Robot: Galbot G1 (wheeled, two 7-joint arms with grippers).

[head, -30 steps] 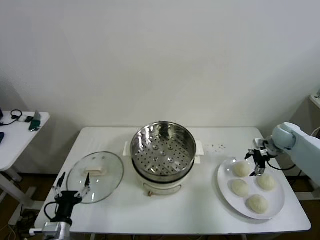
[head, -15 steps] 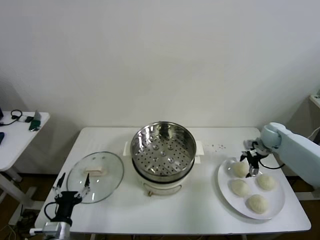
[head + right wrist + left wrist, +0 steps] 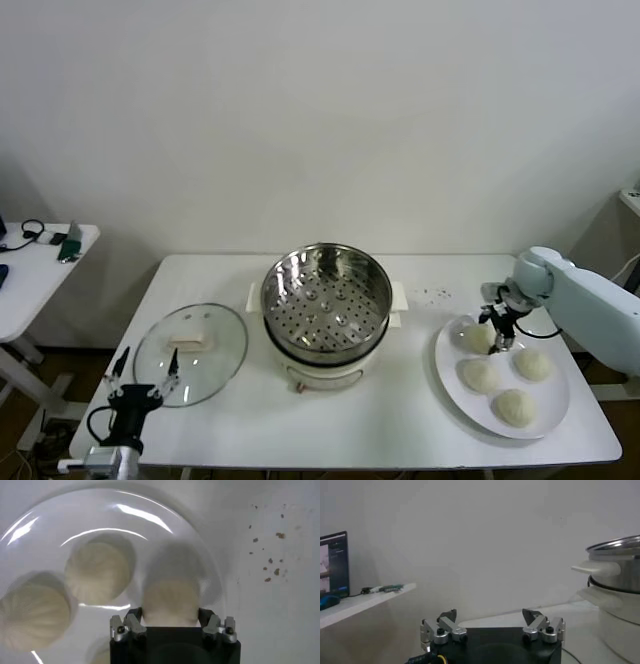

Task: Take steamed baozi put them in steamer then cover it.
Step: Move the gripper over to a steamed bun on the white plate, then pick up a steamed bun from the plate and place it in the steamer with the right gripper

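Note:
Four cream-white baozi lie on a white plate (image 3: 447, 362) at the right. My right gripper (image 3: 497, 325) has closed on the back-left baozi (image 3: 478, 337). In the right wrist view its fingers straddle that baozi (image 3: 170, 597), one on each side, against it. Two more baozi (image 3: 97, 572) (image 3: 32, 615) lie beside it. The steel steamer (image 3: 325, 300) stands empty on its white pot base at the table's middle. The glass cover (image 3: 190, 352) lies flat at the left. My left gripper (image 3: 146, 365) is open and parked at the front left, by the cover.
Small crumbs (image 3: 432, 293) lie on the table between the steamer and the plate. A white side table (image 3: 40, 265) with small items stands beyond the left edge. The left wrist view shows the steamer's side handle (image 3: 597, 569).
My right gripper has moved left and down along the plate, from between the back baozi to over the back-left one. The left arm has not moved.

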